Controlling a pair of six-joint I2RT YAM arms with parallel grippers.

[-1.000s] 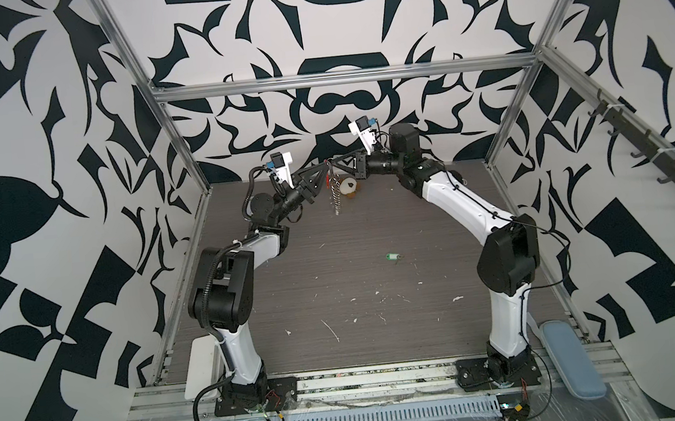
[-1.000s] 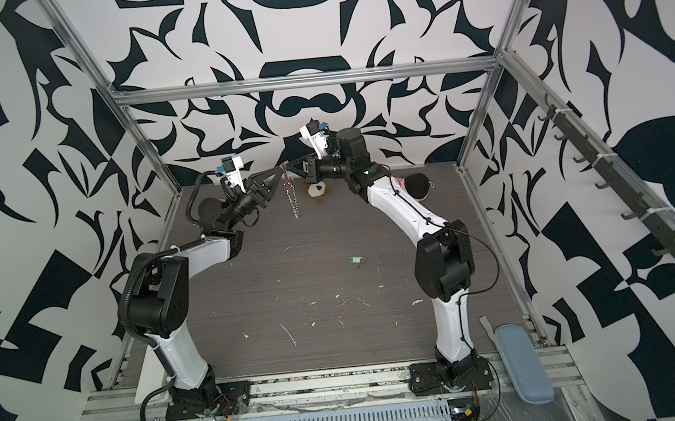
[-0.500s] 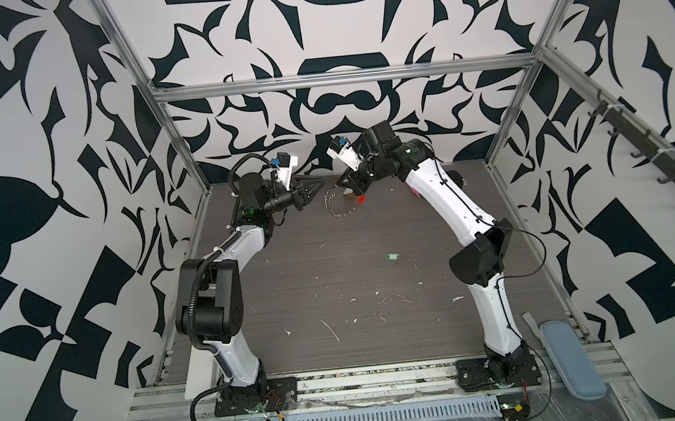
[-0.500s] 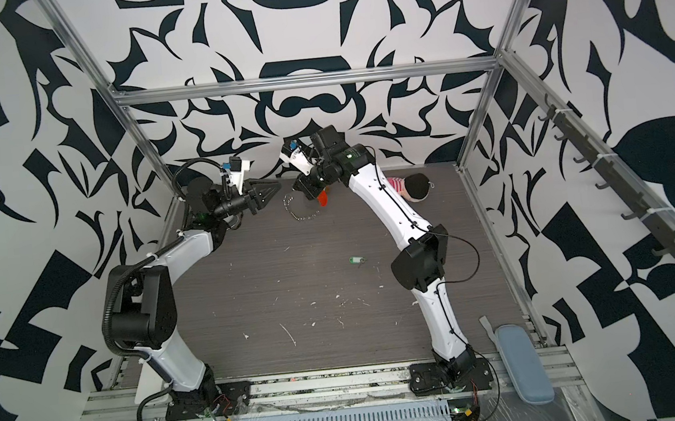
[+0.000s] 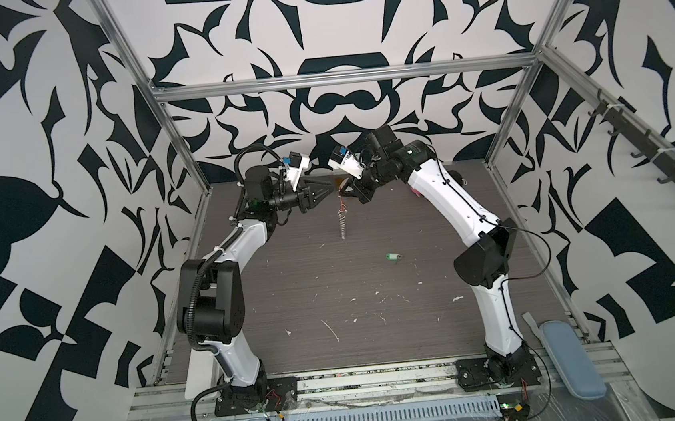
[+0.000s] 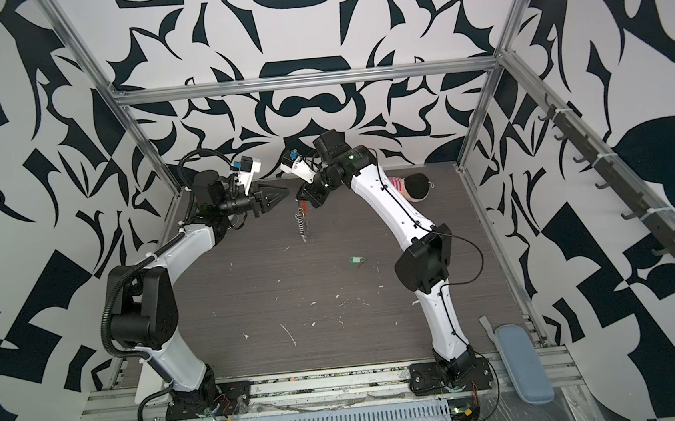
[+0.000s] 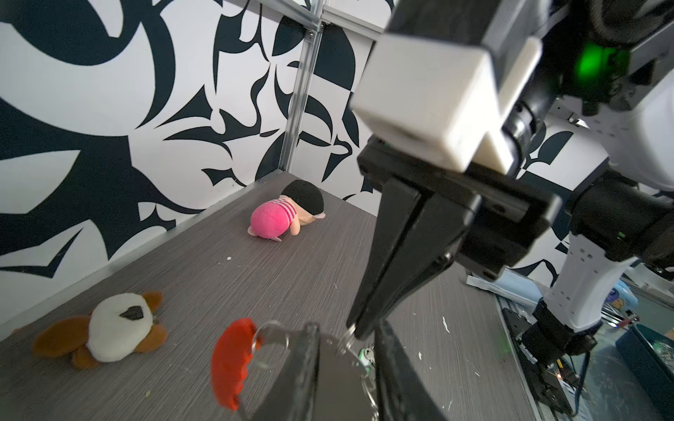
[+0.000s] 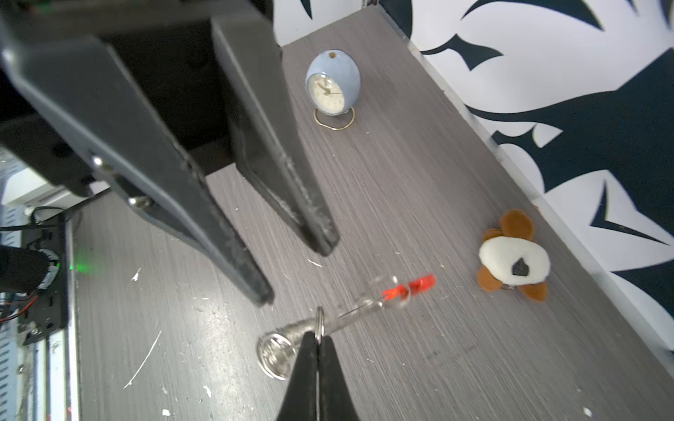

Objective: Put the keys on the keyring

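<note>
In both top views my right gripper point(image 5: 344, 192) point(image 6: 303, 201) hangs above the back of the table, shut on one ring of the keyring point(image 5: 343, 221) point(image 6: 302, 227). The silver chain dangles straight down from it. The right wrist view shows the pinched ring at my right gripper point(image 8: 318, 337), with the coiled chain point(image 8: 279, 351) and the blurred orange-red strip point(image 8: 412, 286) beyond it. My left gripper point(image 5: 328, 186) point(image 6: 287, 191) point(image 7: 346, 364) stands open just left of the chain, holding nothing. The green keys point(image 5: 391, 256) point(image 6: 356, 260) lie flat on the table, right of the middle.
A pink striped plush doll point(image 6: 411, 186) point(image 7: 273, 222) lies at the back right. A brown and white plush point(image 7: 116, 328) point(image 8: 514, 260) and a pale blue clock point(image 8: 333, 87) sit along the back. A blue-grey pad point(image 5: 570, 358) rests at the front right rail.
The left gripper has opened a little and moved a little right, towards the chain. The chain, looped between the grippers before, now hangs straight from the right gripper.
</note>
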